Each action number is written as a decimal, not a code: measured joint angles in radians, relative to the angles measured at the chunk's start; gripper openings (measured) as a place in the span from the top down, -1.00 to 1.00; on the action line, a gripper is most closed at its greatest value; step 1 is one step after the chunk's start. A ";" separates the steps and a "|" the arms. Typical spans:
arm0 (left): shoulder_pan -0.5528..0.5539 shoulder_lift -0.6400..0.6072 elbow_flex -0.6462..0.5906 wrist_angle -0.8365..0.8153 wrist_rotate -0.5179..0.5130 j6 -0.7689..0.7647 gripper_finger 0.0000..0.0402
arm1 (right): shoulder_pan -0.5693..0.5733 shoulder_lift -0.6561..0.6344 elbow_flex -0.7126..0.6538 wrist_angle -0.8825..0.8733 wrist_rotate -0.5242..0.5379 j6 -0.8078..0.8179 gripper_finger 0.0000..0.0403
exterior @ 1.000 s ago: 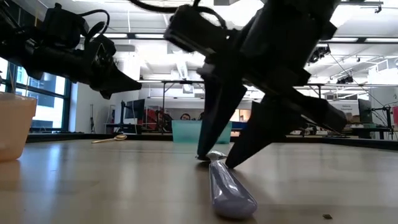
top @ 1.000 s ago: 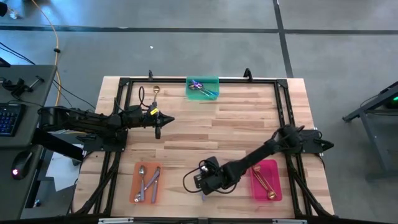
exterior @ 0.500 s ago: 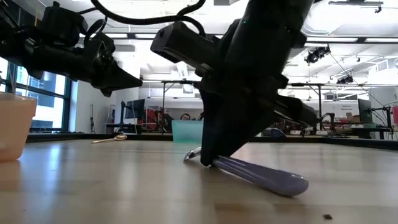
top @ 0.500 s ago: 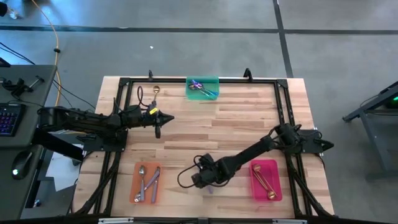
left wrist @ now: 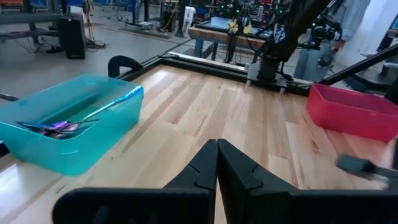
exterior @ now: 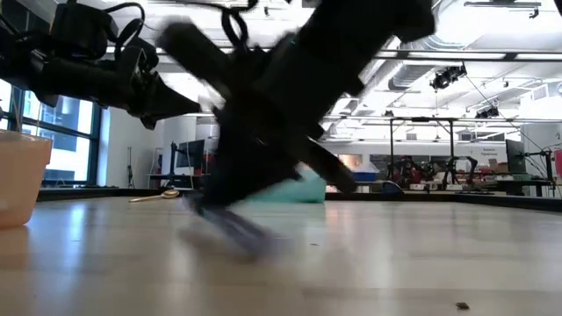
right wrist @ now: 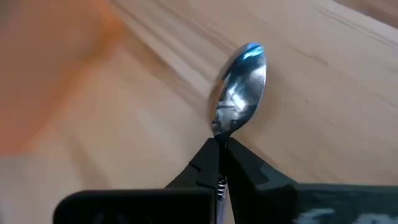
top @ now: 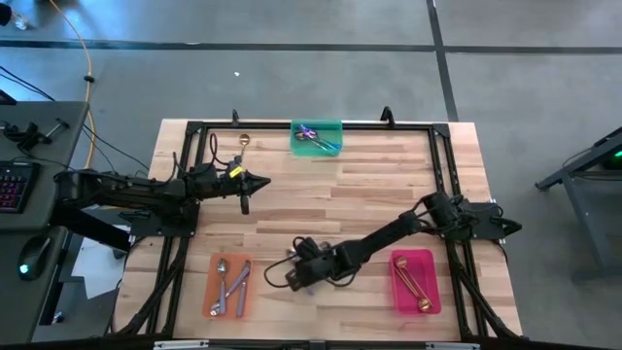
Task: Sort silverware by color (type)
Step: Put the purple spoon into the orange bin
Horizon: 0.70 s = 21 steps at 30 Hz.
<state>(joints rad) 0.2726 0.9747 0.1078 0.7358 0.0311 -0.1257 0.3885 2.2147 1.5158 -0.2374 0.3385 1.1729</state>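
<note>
High view: right hand (top: 292,275) has swung from beside the pink tray (top: 414,282) toward the orange tray (top: 230,286), now just right of it | pinches a glossy silver spoon (right wrist: 239,90), smooth oval bowl, by the handle | left hand (top: 247,184) closed, empty, well beyond orange tray

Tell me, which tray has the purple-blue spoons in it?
The green tray at the table's far edge, in the middle. The orange tray holds silver spoons and the pink tray holds gold ones.
</note>
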 joint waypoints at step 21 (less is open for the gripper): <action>0.000 -0.003 0.000 -0.012 -0.094 0.000 1.00 | -0.040 0.201 0.400 0.501 -0.035 -0.252 1.00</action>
<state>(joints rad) 0.2726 0.9718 0.1078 0.7234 -0.0628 -0.1261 0.3489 2.4153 1.9161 0.2641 0.3040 0.9205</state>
